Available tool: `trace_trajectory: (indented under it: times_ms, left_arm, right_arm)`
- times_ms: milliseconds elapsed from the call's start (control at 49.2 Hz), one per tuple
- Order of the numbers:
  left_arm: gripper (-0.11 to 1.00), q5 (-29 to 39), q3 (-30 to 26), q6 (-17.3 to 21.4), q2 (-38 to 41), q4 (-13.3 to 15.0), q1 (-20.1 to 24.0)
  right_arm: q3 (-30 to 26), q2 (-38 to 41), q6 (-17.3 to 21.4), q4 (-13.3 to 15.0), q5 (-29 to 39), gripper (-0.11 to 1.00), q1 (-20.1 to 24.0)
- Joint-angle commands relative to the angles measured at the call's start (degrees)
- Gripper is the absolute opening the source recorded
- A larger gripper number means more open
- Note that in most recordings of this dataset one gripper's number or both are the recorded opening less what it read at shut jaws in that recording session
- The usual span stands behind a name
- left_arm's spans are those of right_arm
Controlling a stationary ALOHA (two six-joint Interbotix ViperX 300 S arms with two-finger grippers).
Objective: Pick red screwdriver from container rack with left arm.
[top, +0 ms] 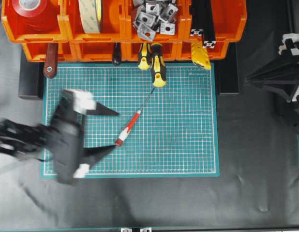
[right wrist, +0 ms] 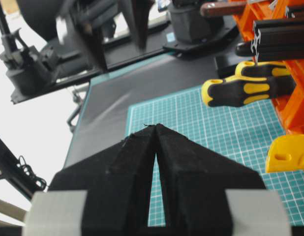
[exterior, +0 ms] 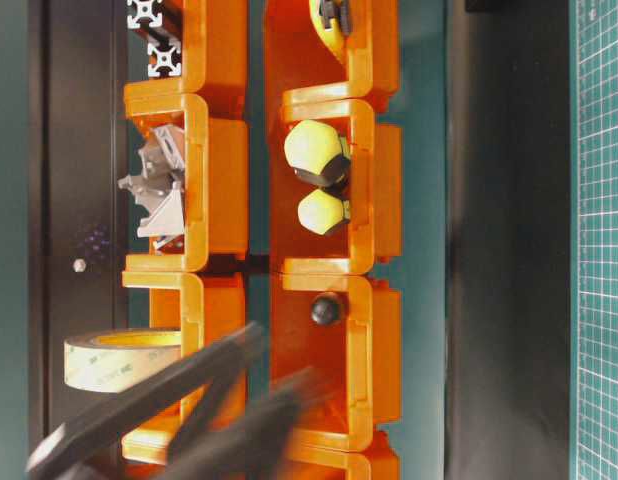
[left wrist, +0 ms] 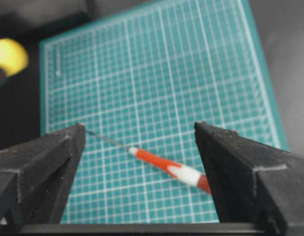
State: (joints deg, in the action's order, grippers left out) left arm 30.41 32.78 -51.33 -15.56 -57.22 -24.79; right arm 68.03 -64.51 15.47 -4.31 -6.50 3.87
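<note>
The red screwdriver [top: 129,126] lies flat on the green cutting mat [top: 188,121], outside the orange container rack [top: 123,24]. Its thin shaft points up-right toward the rack. My left gripper [top: 116,130] is open and blurred at the mat's left side, its fingers spread either side of the handle's red end cap. In the left wrist view the screwdriver [left wrist: 167,166] lies between the wide-apart fingers of the left gripper [left wrist: 139,125], cap end by the right finger; nothing is gripped. My right gripper [top: 248,79] rests at the right edge, shut and empty [right wrist: 155,126].
Two yellow-and-black screwdrivers [top: 157,65] stick out of the rack onto the mat's top edge. A brown handle [top: 50,60], a yellow part [top: 201,54], tape rolls [top: 91,14] and metal brackets [top: 154,17] sit in the bins. Black cloth surrounds the mat.
</note>
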Motion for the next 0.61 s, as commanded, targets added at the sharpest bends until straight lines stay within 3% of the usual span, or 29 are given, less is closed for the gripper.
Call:
trace_trajectory:
  times_ms: [0,183,345,589]
  left_arm:
    - [0.86,-0.53,1.32,-1.58,-7.82,-0.26,-0.35]
    - [0.86,-0.53,5.80,-2.90,-17.84,-0.26,0.00]
    - [0.86,-0.44,9.05,-7.21,-25.75,-0.18,0.35]
    - [0.86,-0.44,15.38,-11.87,-37.27,-0.26,0.35]
  right_arm:
    - [-1.76,0.62,0.00,0.00,0.09,0.00,0.44]
    - [-1.76,0.62,-0.53,1.05,0.18,0.00,0.53]
    - [-1.76,0.62,-0.97,2.99,-0.18,0.00,0.53]
    - [-1.58,0.70,-5.27,3.52,-1.85,0.00,0.44]
